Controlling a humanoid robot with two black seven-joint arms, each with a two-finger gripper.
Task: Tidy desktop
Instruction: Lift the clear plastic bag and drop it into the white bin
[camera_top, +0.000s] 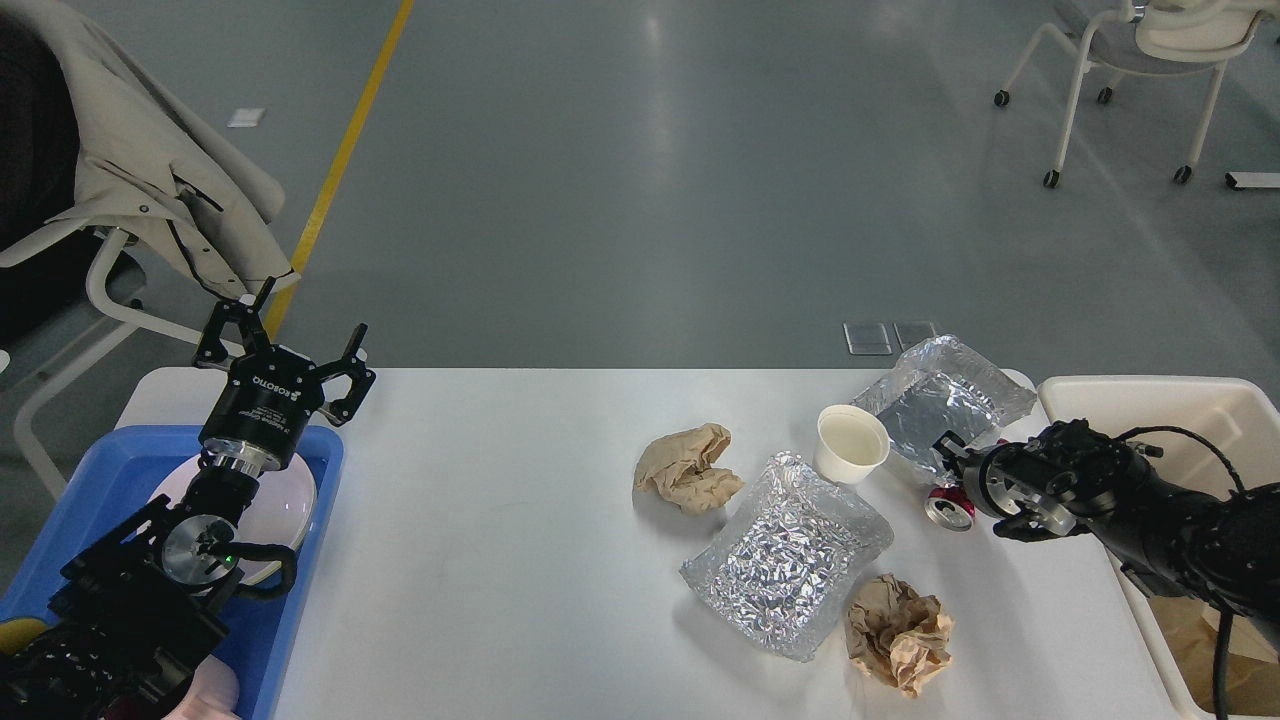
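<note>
This looks like an open lab or test hall with office furniture. A wide, glossy grey floor (640, 170) carries a painted yellow line (345, 150) running away from the tabletop's (480, 560) far left corner, and white wheeled chairs (1130, 60) stand about, one at the left with a beige coat (150, 170) draped over it.

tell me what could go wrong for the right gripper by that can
The right gripper is at the red can, which lies on its side and may roll off the desktop. The paper cup and rear foil tray sit close enough to be knocked.
</note>
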